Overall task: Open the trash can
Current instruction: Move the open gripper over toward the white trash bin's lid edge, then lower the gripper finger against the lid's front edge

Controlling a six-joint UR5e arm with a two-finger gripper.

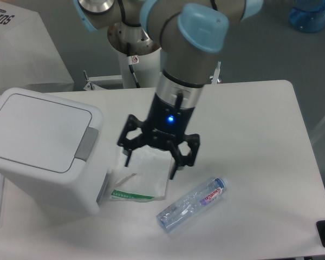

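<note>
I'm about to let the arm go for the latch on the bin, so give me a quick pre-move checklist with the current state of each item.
1. Trash can lid closed, flat: ok.
2. Grey push-button latch visible and unobstructed: ok.
3. Gripper empty, jaws spread open: ok.
4. Gripper lined up over the latch: not ok, it hangs over the white tissue packet, right of the can.
5. Plastic water bottle outside the path toward the latch: ok.
6. Gripper height above the table: cannot tell from this single view.
</note>
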